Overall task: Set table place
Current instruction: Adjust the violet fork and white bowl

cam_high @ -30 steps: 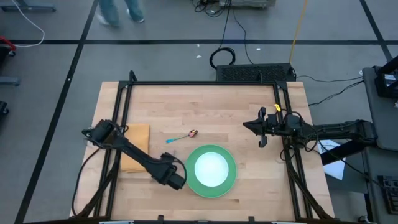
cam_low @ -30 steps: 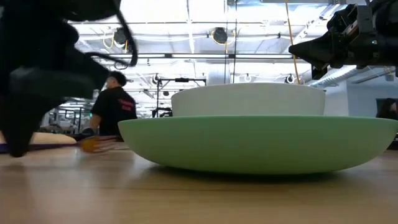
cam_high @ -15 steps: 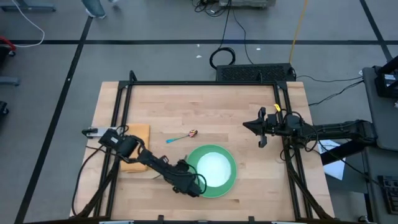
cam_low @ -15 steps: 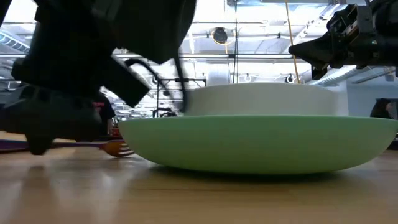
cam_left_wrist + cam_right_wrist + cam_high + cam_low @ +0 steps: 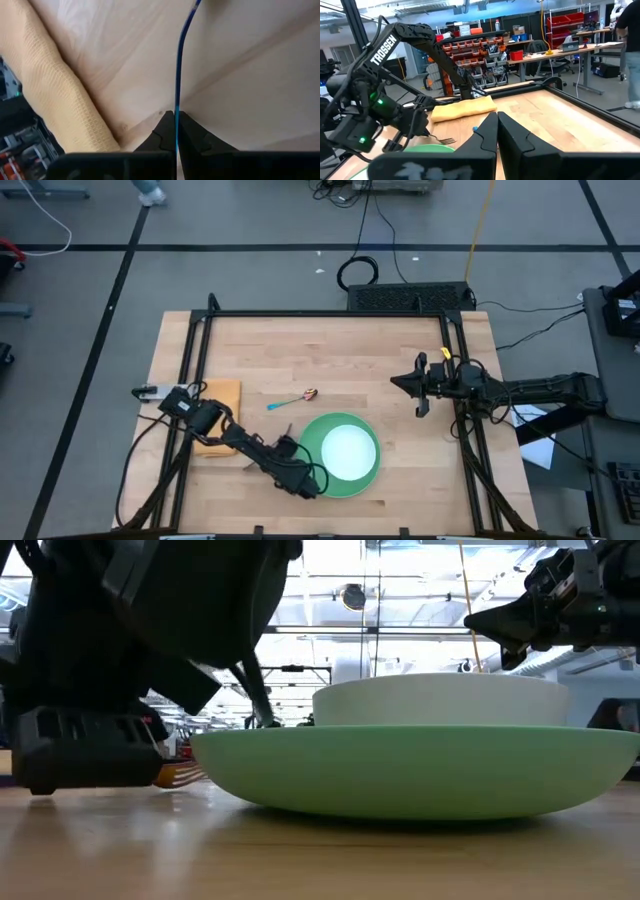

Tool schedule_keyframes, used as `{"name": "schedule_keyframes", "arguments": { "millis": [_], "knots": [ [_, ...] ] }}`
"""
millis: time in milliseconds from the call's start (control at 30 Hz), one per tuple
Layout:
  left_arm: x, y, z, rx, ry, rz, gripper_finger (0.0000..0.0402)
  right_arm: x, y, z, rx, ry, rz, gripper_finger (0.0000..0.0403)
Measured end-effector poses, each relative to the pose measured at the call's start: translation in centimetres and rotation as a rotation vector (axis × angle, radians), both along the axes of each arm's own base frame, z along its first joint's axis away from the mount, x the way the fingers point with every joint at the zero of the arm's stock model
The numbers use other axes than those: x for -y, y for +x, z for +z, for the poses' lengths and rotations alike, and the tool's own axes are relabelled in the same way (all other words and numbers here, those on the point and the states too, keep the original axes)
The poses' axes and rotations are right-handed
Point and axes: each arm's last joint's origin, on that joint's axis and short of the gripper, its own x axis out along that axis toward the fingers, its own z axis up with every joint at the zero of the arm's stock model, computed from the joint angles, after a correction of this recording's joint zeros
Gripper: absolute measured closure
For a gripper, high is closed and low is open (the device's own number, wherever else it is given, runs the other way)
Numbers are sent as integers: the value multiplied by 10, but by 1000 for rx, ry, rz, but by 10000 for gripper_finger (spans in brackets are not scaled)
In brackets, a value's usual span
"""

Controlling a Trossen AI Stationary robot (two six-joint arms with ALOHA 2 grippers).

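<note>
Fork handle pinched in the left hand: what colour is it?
Blue. The fork handle shows best in the left wrist view, clamped by the left hand.

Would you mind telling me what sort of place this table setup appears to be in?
Most likely a robotics lab or workshop. The right wrist view shows shelving with red storage bins and workbenches behind the table, and the high view shows cables trailing across a bare floor.

You see a smooth pale-wood table (image 5: 340, 350), a woven tan cloth (image 5: 60, 95), and a matt green plate (image 5: 420, 770).
</note>
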Motion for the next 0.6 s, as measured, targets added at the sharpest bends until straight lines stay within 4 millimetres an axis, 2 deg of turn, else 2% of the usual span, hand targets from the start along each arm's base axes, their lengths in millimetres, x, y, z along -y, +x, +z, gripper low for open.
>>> {"name": "schedule_keyframes", "arguments": {
  "millis": [600],
  "knots": [
    [-4,-8,-7,-29,43,44,401,0,0,-1,-11,7,2,403]
  ]
}}
